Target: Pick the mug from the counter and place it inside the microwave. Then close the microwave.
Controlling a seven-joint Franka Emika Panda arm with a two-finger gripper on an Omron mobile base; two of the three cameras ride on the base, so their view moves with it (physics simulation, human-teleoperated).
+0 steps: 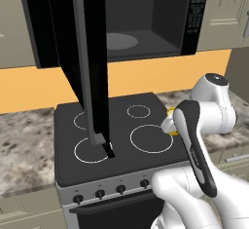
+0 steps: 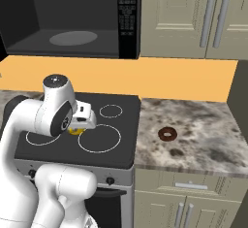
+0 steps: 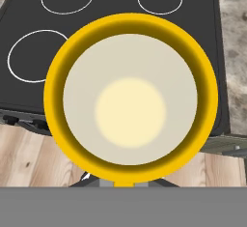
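Note:
The yellow mug (image 3: pixel 130 98) hangs over the black stovetop, and the hand view looks straight down into its pale cream inside. My gripper (image 3: pixel 123 182) is shut on the handle of the mug at its near side, with the fingertips mostly hidden under it. From the base views only a yellow sliver of the mug (image 1: pixel 170 121) (image 2: pixel 75 131) shows beside the white hand (image 2: pixel 83 118), above the front right burner. The microwave (image 1: pixel 146 23) (image 2: pixel 72 23) hangs above the stove with its door (image 1: pixel 90 67) swung wide open. Its grey turntable (image 1: pixel 119 41) is bare. The counter (image 2: pixel 193 120) lies right of the stove.
The open door with its long grey handle (image 1: pixel 82 52) juts out over the stove's left half. A small dark brown round object (image 2: pixel 168 134) lies on the counter right of the stovetop (image 1: pixel 121 135). Beige upper cabinets (image 2: pixel 193 18) stand right of the microwave.

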